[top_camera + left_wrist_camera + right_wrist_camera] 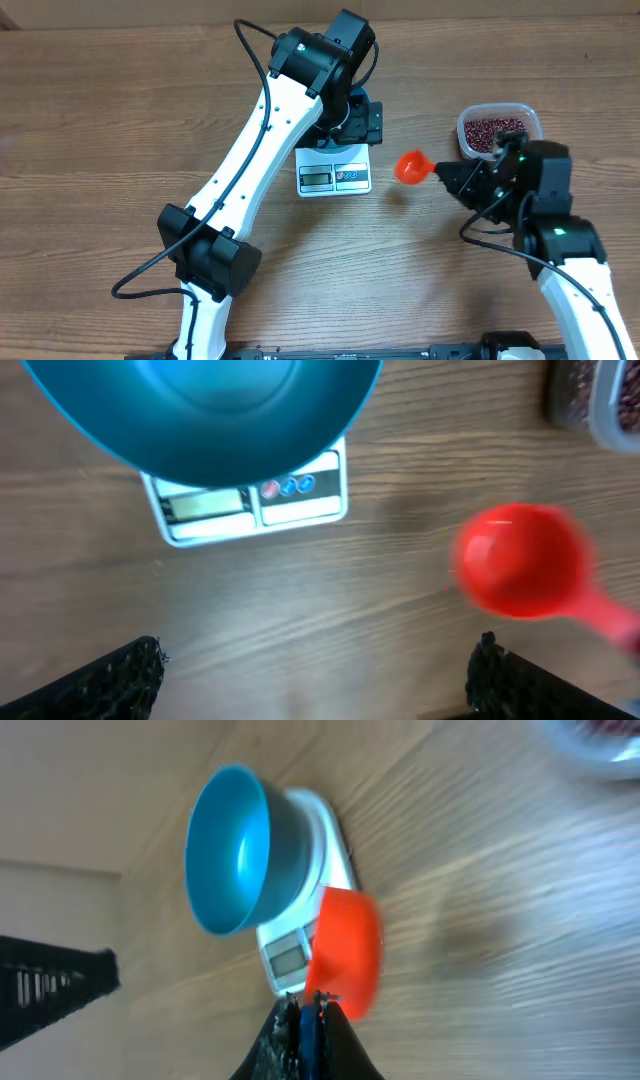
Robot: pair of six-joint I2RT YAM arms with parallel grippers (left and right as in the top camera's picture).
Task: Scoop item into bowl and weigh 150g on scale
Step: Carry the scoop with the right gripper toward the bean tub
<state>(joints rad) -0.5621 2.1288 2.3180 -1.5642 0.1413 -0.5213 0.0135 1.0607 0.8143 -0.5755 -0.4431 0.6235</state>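
Left arm (262, 130) runs up on a diagonal from its base at the lower left, elbow low, wrist bent over the back of the scale (335, 176). Left gripper (315, 680) points down at the table, fingers (105, 680) spread wide with nothing between them. Right arm (575, 270) comes up from the lower right corner, wrist turned left toward the middle of the table. Right gripper (452, 178) is pinched tight on the handle of a red scoop (411, 166); in the right wrist view the jaws meet on the handle just below the cup. The scoop cup hangs over bare table between the scale and the tub (500, 108), touching neither, and looks motion-blurred in both wrist views. Bowl (230, 850) sits on the scale, covering its rear part, with the display and buttons exposed at the front; overhead, the left wrist hides the bowl. Its inside shows plain blue. Beans (495, 132) lie in the clear tub at the right, just beyond the right gripper. The table (100, 150) is brown wood grain, and a pale beige strip of wall (500, 8) runs along the top edge. Black cables (150, 275) loop along the left arm.
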